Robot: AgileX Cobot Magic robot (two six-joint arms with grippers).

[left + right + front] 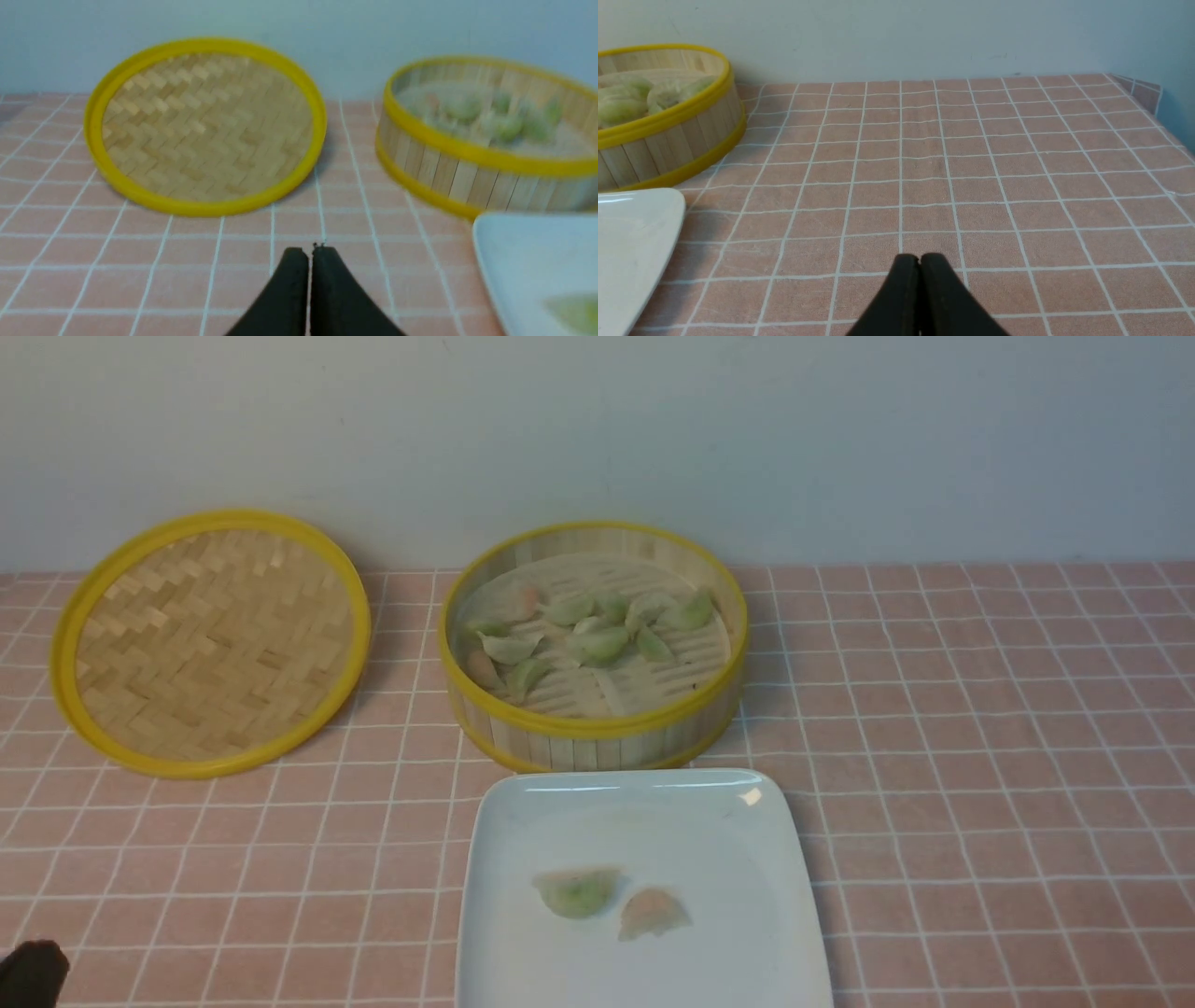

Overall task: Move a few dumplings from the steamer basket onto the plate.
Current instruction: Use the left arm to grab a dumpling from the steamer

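The bamboo steamer basket (597, 733) stands at the table's middle back with several dumplings (597, 642) on its slatted floor. Right in front of it lies the white square plate (523, 821), carrying a green dumpling (577, 892) and a pinkish-orange dumpling (653, 913). My left gripper (310, 249) hovers low over the tablecloth, left of the plate (514, 252) and in front of the lid, its black fingers shut on nothing. Only its dark edge (33, 971) shows in the front view. My right gripper (919, 257) is shut and empty over bare cloth, right of the plate (630, 233) and basket (668, 140).
A flat woven lid (213, 642) with a yellow rim lies left of the basket, propped up at the back. A pink tablecloth (980, 756) with a white grid covers the table up to the pale wall. The cloth's far right corner (1143, 93) turns up against the wall.
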